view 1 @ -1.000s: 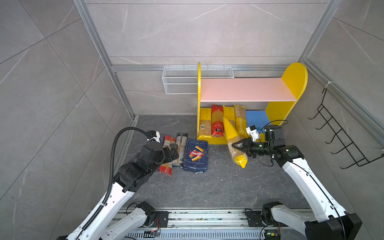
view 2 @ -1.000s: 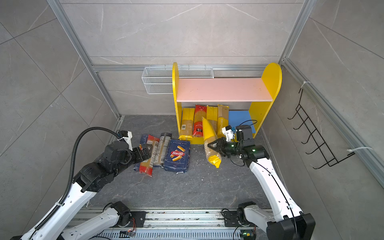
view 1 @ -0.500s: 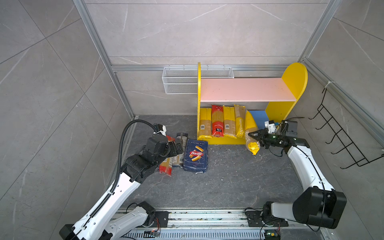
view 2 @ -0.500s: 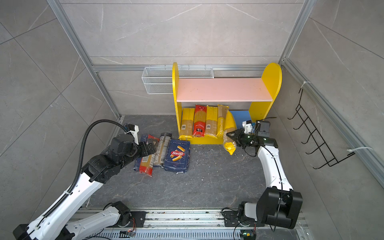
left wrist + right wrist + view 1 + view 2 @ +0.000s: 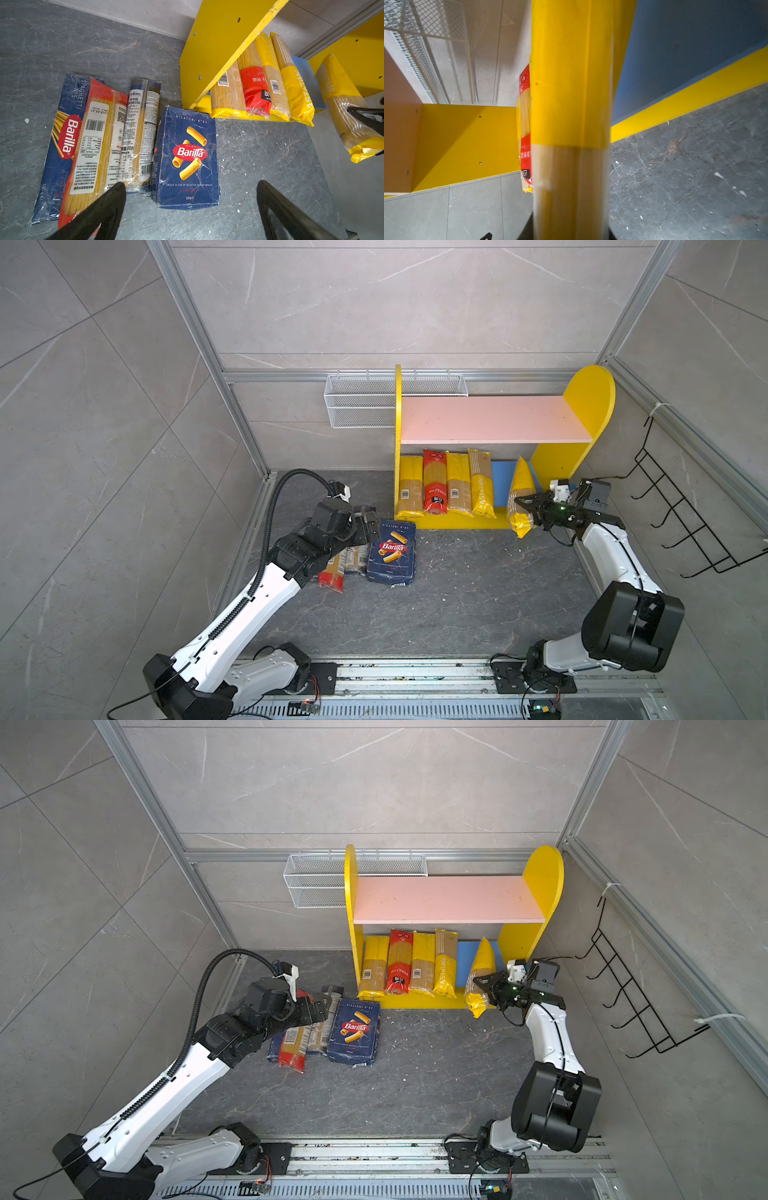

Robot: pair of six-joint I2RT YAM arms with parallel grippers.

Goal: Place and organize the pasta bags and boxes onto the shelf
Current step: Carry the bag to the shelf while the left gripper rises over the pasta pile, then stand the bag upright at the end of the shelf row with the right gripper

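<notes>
Reading the spaghetti box (image 5: 66,137) label takes the left wrist view.

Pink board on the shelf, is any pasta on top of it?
No, the pink board has nothing on it; the shelved bags sit under it.

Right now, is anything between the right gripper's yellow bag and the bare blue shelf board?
Nothing visible. The yellow bag, held by the right gripper, leans over the bare blue board beside four shelved bags.

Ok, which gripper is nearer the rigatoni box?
Left. The left gripper hovers open beside the rigatoni box; right gripper is away at the shelf, shut on a yellow bag.
</notes>
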